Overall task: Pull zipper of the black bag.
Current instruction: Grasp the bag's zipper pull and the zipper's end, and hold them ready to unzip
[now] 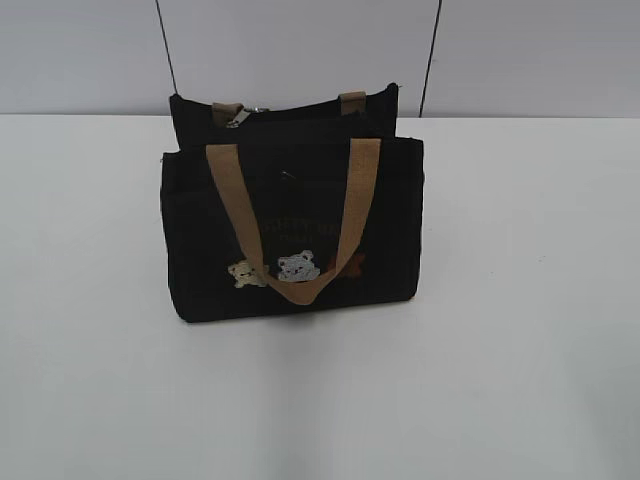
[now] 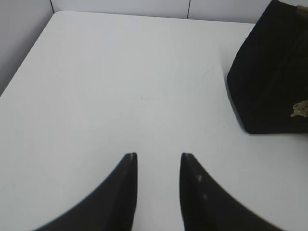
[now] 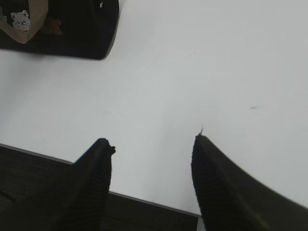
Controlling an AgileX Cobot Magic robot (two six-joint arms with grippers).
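The black bag [image 1: 290,220] stands upright on the white table, with tan handles and small bear patches on its front. The zipper [image 1: 238,118], a small silver pull tab, sits at the left end of the bag's top. Neither gripper shows in the exterior view. In the left wrist view my left gripper [image 2: 158,156] is open and empty over bare table, with a corner of the bag [image 2: 274,77] at the upper right. In the right wrist view my right gripper [image 3: 153,142] is open and empty near the table's front edge, with the bag [image 3: 72,29] at the upper left.
The white table [image 1: 520,330] stretches around the bag on all sides. A grey panelled wall [image 1: 300,50] stands right behind the bag. The table's front edge [image 3: 144,199] runs under the right gripper's fingers, with dark floor below.
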